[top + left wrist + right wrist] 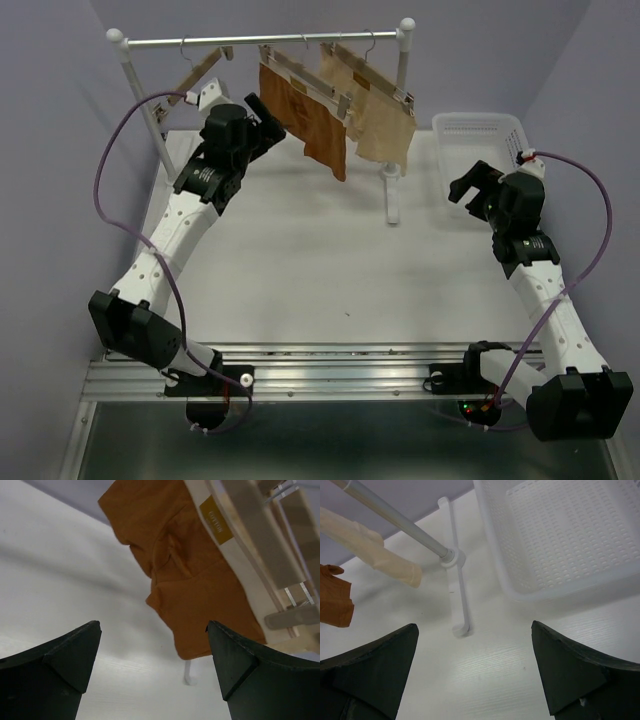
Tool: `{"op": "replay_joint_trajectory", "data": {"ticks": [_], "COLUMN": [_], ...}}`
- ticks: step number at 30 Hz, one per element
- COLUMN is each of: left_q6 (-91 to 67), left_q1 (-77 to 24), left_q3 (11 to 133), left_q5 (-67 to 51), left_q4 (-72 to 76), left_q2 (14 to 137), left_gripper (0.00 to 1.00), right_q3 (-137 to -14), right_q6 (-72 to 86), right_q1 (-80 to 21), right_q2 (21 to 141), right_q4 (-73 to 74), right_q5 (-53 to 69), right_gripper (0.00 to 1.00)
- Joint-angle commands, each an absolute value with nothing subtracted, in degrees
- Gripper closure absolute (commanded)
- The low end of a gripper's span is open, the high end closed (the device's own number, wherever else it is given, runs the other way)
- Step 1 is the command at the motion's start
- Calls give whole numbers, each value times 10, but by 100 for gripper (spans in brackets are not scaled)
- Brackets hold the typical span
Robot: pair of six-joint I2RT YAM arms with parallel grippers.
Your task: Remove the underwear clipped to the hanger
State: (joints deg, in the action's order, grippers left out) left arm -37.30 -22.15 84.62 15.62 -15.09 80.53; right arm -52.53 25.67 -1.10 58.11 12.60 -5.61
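One bench [300, 270]. One clothes rack [260, 40] stands at its far edge. Two arms: left claw [260, 112] open, just beside the underwear [312, 122]; right claw [470, 187] open, near one white basket [478, 124], bare mesh floor showing. Two garments hang: rust-brown underwear clipped to its hanger [260, 535], one cream garment [385, 128] beside it.

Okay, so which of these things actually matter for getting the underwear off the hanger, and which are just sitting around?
For the job: underwear, hanger, left gripper, open and facing the cloth.
Just there: cream garment, bare hanger, rack, white basket.
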Motion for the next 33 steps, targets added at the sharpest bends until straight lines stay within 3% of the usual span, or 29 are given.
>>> {"op": "replay_joint_trajectory", "data": {"ticks": [1,12,33], "left_q6": [-365,-381,-433], "left_q1": [-223,-223,-221], "left_q3": [966,1330,1335], "left_q5": [110,39,3], "left_q4": [-140,-225,-96], "left_q2": [861,1108,1174], "left_gripper": [1,1,1], "right_q3": [-531,-531,-531], "right_q6": [242,231,222], "right_q1": [-9,-9,-9], "right_q2": [577,573,581], "right_q4": [119,131,133], "right_q5": [-42,-78,-117], "right_gripper": [0,0,0]}}
